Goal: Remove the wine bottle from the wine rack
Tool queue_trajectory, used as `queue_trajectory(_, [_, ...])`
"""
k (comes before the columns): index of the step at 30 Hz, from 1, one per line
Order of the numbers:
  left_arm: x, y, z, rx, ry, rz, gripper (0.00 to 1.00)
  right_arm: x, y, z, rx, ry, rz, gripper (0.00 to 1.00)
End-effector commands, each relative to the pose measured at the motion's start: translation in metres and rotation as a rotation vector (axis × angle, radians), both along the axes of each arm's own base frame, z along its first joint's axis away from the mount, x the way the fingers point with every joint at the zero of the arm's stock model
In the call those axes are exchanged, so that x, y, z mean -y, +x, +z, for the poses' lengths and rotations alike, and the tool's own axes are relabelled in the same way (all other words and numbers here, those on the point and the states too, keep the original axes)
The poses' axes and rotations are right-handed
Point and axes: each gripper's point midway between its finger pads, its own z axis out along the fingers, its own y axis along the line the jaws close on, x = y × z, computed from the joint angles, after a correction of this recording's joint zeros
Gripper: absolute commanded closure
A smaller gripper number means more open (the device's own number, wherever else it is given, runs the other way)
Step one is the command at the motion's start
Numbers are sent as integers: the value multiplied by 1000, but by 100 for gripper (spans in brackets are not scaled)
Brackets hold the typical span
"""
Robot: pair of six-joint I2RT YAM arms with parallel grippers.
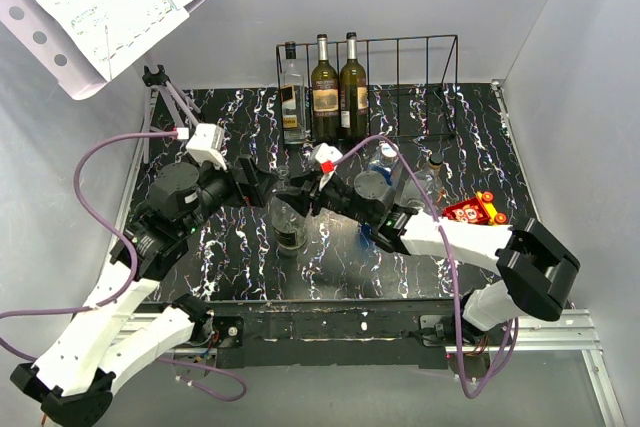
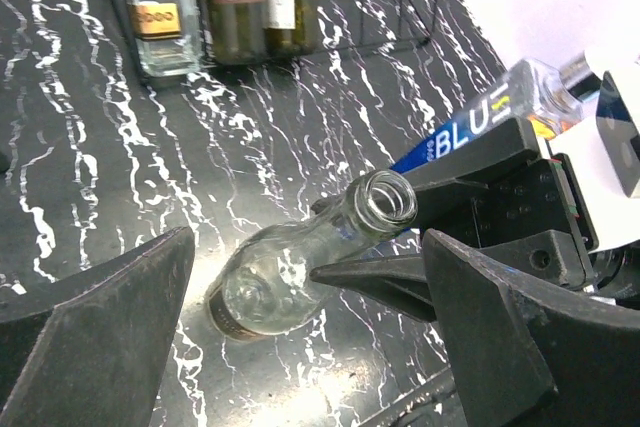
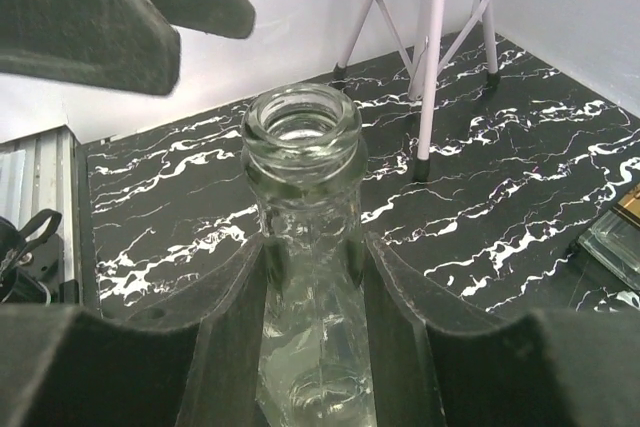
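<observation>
A clear, empty wine bottle (image 1: 288,232) is upright at the middle of the black marbled table, out in front of the wine rack (image 1: 420,57). My right gripper (image 1: 300,195) is opening around its neck just under the lip. In the right wrist view the fingers (image 3: 225,307) are on both sides of the glass neck (image 3: 303,137). My left gripper (image 1: 255,182) is open, hovering just left of the bottle's mouth with nothing in it; its wide-spread jaws frame the bottle (image 2: 290,267) in the left wrist view.
Three bottles stay in the rack's left end: a clear one (image 1: 292,97) and two dark ones (image 1: 324,92). A blue-labelled bottle (image 2: 480,122) lies behind my right wrist. A red toy (image 1: 475,212) sits at the right. A music stand's legs (image 3: 435,57) occupy the back left.
</observation>
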Motion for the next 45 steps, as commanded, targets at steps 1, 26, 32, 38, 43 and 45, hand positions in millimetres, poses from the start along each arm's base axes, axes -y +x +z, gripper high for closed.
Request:
queue_trajectory(1, [20,-4,-3,12,3,-125,2,14,-12,83,102,216,0,51])
queue_trajectory(26, [39,21,-38,-9,138,-197,24,113,-50,106,-13,170,-126,32])
queue_trajectory(32, [25,35,-43,-20,163,-73,63,141,-52,114,4,200,-196,33])
queue_trajectory(38, [-16,69,-19,48,219,217,100,166,-52,123,13,268,-265,34])
queue_trajectory(43, [-52,86,-23,2,343,387,100,187,-49,128,52,259,-343,33])
queue_trajectory(45, [-67,87,-24,-1,344,431,100,195,-49,128,68,256,-365,33])
